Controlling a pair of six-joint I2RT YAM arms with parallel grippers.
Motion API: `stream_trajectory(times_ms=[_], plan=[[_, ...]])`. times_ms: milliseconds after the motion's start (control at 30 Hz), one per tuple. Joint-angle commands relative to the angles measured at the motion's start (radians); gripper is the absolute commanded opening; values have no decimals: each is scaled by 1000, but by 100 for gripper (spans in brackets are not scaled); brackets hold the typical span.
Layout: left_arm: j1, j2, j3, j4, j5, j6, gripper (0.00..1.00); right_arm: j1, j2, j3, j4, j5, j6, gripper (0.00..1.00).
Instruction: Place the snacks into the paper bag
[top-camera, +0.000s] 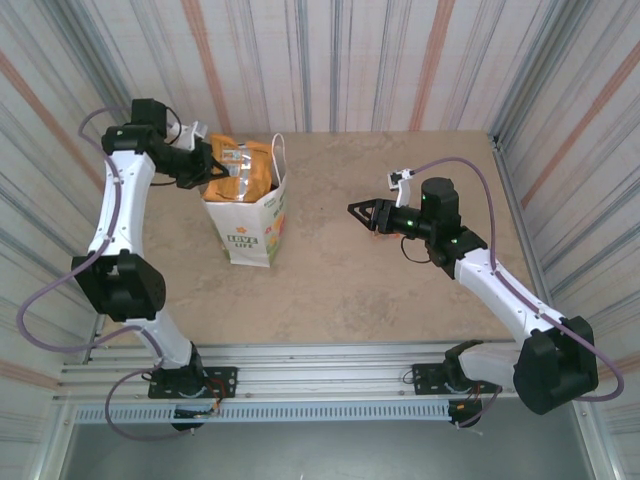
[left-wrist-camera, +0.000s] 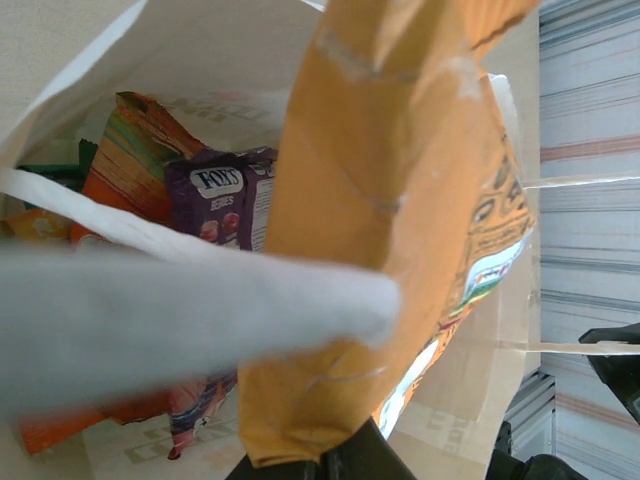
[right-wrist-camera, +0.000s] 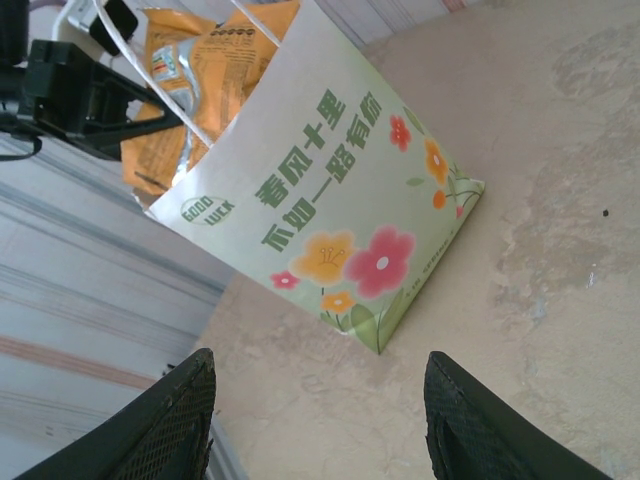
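Observation:
The white paper bag (top-camera: 252, 225) stands upright at the table's back left. My left gripper (top-camera: 208, 168) is at the bag's mouth, shut on an orange snack packet (top-camera: 245, 170) that sticks out of the opening. In the left wrist view that orange packet (left-wrist-camera: 400, 220) hangs over the bag's inside, where a purple packet (left-wrist-camera: 225, 200) and a red-orange packet (left-wrist-camera: 125, 165) lie. A blurred white handle (left-wrist-camera: 190, 320) crosses in front. My right gripper (top-camera: 357, 211) hovers open and empty to the right of the bag (right-wrist-camera: 330, 215), pointing at it.
Striped walls close in the table on three sides. A metal rail (top-camera: 330, 370) runs along the near edge by the arm bases. Bare tabletop (top-camera: 400, 300) lies between the bag and the right arm.

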Motion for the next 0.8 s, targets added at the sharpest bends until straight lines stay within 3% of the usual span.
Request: stream_trajectory(times_ms=[0, 267, 767], plan=[[-18, 20, 29, -27, -26, 28, 0, 6, -13, 13, -15, 16, -23, 56], [-39, 62, 81, -99, -34, 50, 0, 14, -27, 11, -24, 25, -24, 56], [-44, -85, 85, -148, -113, 36, 0, 21, -45, 12, -31, 31, -28, 56]])
